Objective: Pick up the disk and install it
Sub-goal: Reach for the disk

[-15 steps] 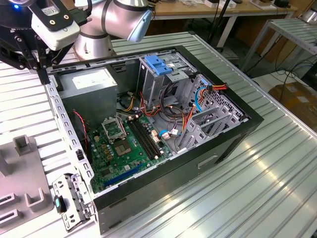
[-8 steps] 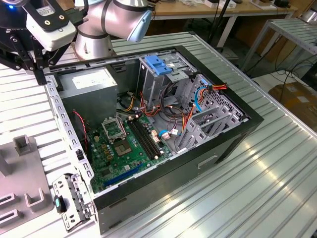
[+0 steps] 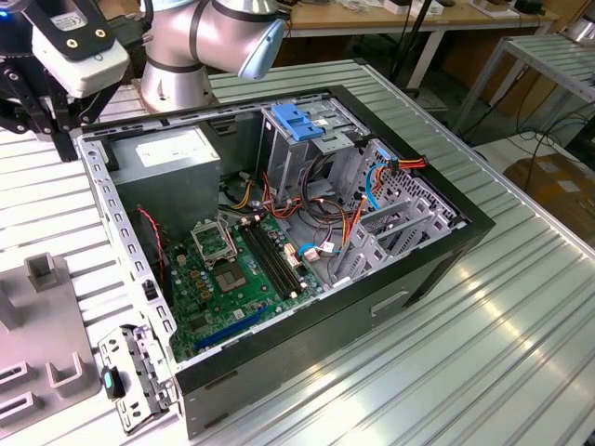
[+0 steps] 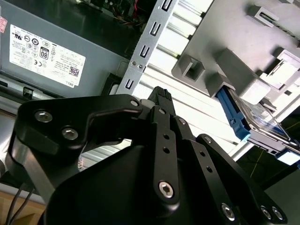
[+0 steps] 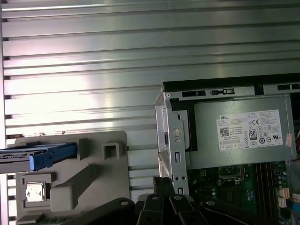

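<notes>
**Disk point(image 4: 255, 123) stands in the grey fixture; gripper point(image 4: 161, 93) is apart from it**

Exterior view: The arm point(image 3: 209, 42) reaches in from the top edge. Its black gripper hangs at the exterior view's left, above the ribbed metal table point(image 3: 483, 353) and just outside the corner of the open computer case point(image 3: 409, 279). That corner houses the power supply point(image 3: 172, 153). The case lies on its side, with the motherboard point(image 3: 232, 269) exposed. A light-blue latch plate point(image 3: 297, 121) sits on top of the drive cage. The grey fixture point(image 3: 42, 325) stands on the table at the exterior view's left, just beside the case.

Second wrist view: The gripper's black body takes up the foreground, and one ridged tip points toward the table slats. The gripper is pressed together. The disk rests on the far side of the fixture with one bright blue side rail toward the camera, touching a raised grey block. It is well apart from the gripper.

First wrist view: The disk stands on edge in the fixture, and the end of its blue rail is beside a raised grey post. The power supply and case wall are off to the other side. The gripper's linkages sit between the fixture and the case.
</notes>
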Controlling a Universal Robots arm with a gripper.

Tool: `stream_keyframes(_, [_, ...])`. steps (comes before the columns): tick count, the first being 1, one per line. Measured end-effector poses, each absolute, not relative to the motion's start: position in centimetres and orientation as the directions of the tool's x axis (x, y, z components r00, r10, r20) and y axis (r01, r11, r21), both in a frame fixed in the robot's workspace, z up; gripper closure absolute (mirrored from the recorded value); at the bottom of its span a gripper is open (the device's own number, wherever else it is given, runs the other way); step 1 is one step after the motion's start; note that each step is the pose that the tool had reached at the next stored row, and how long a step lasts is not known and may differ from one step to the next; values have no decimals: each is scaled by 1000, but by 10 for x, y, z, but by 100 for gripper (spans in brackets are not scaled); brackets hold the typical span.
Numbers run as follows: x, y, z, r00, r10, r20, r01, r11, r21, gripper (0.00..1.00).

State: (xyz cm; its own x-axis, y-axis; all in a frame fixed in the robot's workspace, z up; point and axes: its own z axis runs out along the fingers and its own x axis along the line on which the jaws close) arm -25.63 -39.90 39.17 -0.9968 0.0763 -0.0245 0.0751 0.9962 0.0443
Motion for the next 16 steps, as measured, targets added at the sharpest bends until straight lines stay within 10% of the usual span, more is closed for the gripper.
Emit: stream_keyframes(16, [-288,-397,390,-997,77,-17,76,996,44,89])
